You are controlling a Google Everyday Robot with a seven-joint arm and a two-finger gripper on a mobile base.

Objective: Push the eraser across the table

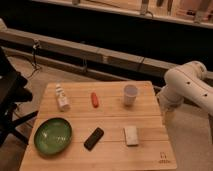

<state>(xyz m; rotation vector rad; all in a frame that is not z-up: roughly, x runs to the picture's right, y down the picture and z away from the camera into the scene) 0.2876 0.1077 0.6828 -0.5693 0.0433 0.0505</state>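
Observation:
The black eraser (94, 138) lies flat on the light wooden table (107, 117), near the front middle, turned diagonally. It sits between the green bowl (53, 135) on its left and a pale whitish block (131, 135) on its right. My white arm (187, 85) reaches in from the right, beside the table's right edge. The gripper (168, 116) hangs at the arm's lower end, just off that edge and well to the right of the eraser, touching nothing that I can see.
A small white bottle (62, 97) stands at the back left. A red-orange oblong thing (94, 99) lies at the back middle and a pale cup (130, 94) stands at the back right. A dark chair (10, 100) is to the left. A low wall runs behind.

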